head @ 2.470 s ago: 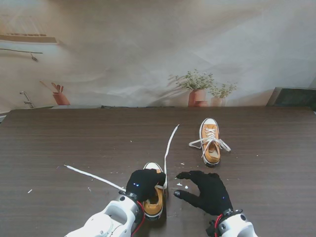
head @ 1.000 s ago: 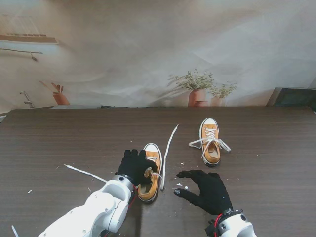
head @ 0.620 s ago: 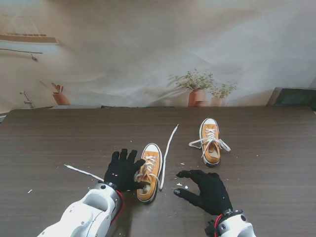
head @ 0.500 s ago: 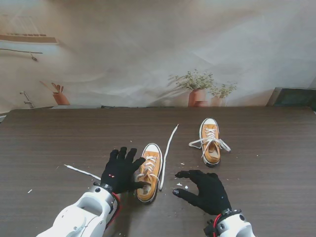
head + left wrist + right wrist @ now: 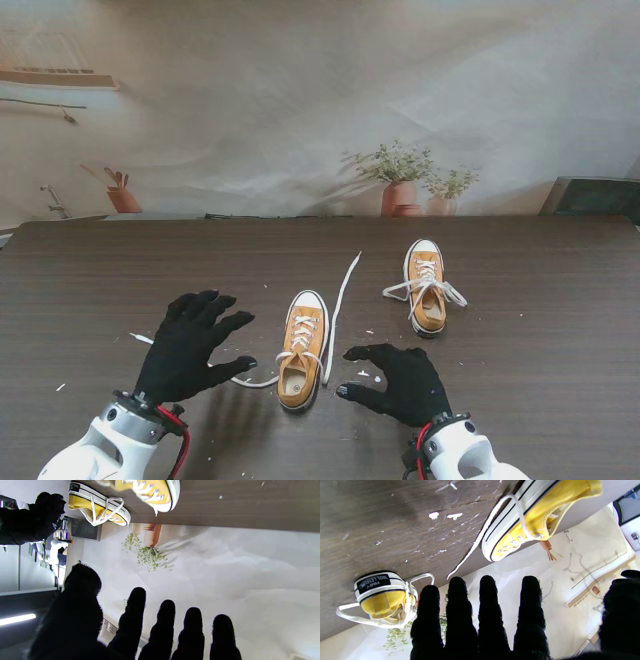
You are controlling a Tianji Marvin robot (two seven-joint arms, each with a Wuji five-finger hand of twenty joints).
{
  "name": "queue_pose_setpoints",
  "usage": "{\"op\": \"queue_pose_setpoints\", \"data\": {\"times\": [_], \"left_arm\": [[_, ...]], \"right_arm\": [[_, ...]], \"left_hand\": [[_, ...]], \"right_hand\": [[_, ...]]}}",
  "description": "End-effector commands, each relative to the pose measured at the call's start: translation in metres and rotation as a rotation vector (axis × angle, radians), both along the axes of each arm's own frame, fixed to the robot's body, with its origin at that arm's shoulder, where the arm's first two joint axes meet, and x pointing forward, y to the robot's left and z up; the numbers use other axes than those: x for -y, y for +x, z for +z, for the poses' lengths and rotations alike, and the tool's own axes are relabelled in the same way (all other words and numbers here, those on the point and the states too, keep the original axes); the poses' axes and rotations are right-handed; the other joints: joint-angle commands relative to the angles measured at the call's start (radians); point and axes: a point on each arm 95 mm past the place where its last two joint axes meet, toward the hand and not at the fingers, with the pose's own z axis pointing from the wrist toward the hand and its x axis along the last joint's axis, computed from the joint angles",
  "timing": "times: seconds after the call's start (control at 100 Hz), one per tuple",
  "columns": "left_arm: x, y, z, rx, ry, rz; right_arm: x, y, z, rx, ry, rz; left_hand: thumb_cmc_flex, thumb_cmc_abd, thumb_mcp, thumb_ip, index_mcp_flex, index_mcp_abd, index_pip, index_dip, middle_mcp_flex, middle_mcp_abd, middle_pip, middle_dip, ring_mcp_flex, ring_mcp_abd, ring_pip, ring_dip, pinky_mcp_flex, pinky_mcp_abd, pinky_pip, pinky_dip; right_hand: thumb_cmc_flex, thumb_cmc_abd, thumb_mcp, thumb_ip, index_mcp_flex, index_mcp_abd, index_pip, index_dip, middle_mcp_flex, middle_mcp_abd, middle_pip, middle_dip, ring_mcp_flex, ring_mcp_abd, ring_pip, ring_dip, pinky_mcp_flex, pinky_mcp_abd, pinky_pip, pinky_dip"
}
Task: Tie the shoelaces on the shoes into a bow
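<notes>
Bare table (image 5: 120,275) lies open to the left and on the far side of the left hand (image 5: 187,345). Between that hand and the right hand (image 5: 395,381) stands the near yellow sneaker (image 5: 303,349), its loose lace (image 5: 341,305) trailing away across the gap toward the far sneaker (image 5: 427,286). To the right of the far sneaker the tabletop is open to the edge.

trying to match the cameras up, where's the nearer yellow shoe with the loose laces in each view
Stand view: nearer shoe, centre, between the left hand and right hand.
Left wrist view: toe at the frame's edge.
Right wrist view: side and sole.
Shared landmark: the farther shoe.
</notes>
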Motion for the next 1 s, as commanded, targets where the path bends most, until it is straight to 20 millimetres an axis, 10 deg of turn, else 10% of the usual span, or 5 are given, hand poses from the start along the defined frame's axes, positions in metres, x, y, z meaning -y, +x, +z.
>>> {"op": "queue_pose_setpoints", "data": {"times": [0.0,0.3,0.99], "left_arm": [[-0.014,-0.001,-0.028,-0.074,0.018,0.032],[-0.050,-0.003,-0.070,-0.158,0.046,0.052],[-0.038,-0.011,-0.079,-0.167,-0.005,0.095]], "right_arm": [[-0.002,0.002,-0.003,-0.004,-0.029,0.012],[-0.017,0.018,-0.015,0.098,-0.182,0.021],[-0.054,0.048,-0.046,0.126,-0.204,0.021]], "left_hand": [[0.027,-0.007,0.028,0.008,0.001,0.008,0.003,0.010,0.010,-0.016,0.010,0.013,0.028,-0.018,0.015,0.002,0.000,0.012,0.017,0.010],[0.018,-0.041,0.158,-0.007,-0.102,0.017,-0.063,-0.033,-0.074,-0.048,-0.016,-0.004,-0.026,-0.045,-0.028,-0.041,-0.040,-0.006,-0.056,-0.050],[-0.004,-0.051,0.233,-0.035,-0.078,0.026,-0.044,-0.032,-0.088,-0.028,-0.007,-0.002,-0.045,-0.030,-0.031,-0.033,-0.035,-0.002,-0.117,-0.033]], "right_hand": [[0.008,-0.039,0.036,0.034,-0.044,0.013,0.019,-0.002,-0.009,0.007,0.017,0.019,0.019,0.002,0.016,0.016,0.004,0.004,0.017,-0.017],[0.021,-0.199,0.167,0.041,-0.176,0.128,0.052,-0.027,-0.076,0.001,0.182,0.087,0.046,0.001,0.104,0.065,0.041,0.033,0.089,0.014],[0.113,-0.248,0.159,0.073,0.103,0.152,0.173,0.056,-0.043,0.039,0.256,0.108,0.059,0.024,0.193,0.074,0.079,0.075,0.180,0.044]]}}
